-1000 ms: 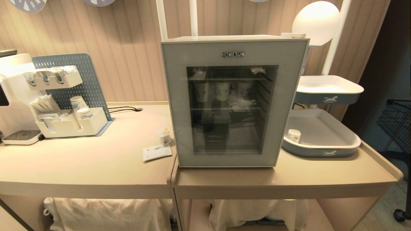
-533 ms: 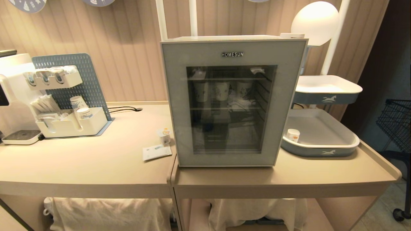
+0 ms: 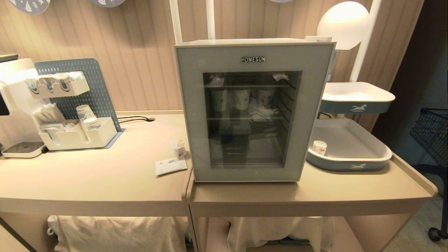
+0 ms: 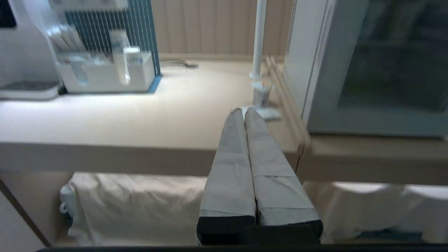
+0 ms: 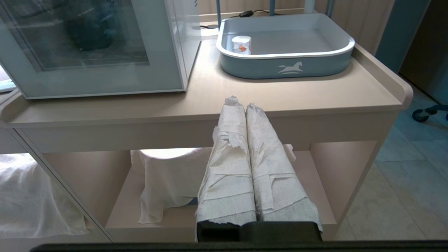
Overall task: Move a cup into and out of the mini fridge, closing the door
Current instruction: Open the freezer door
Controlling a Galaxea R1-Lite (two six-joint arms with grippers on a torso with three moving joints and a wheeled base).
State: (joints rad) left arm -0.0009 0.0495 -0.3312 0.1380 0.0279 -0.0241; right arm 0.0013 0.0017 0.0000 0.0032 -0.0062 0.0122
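The white mini fridge point(image 3: 253, 112) stands in the middle of the beige counter, and its grey-framed glass door point(image 3: 196, 115) is closed. A tiny white cup point(image 3: 179, 148) with an orange mark on its lid stands on the counter just left of the fridge. A second one like it point(image 3: 319, 147) sits in the grey tray point(image 3: 350, 164) to the right. My left gripper point(image 4: 244, 110) is shut and empty, low in front of the counter edge, pointing toward the left cup point(image 4: 260, 94). My right gripper point(image 5: 241, 102) is also shut and empty, below the counter edge before the tray cup point(image 5: 241, 44). Neither arm shows in the head view.
Taller paper cups point(image 3: 241, 98) stand on the fridge's upper wire shelf. A white packet point(image 3: 170, 165) lies by the left cup. An organiser with cups point(image 3: 78, 133) and a coffee machine point(image 3: 14, 105) fill the far left. A black wire basket point(image 3: 432, 133) stands at the right.
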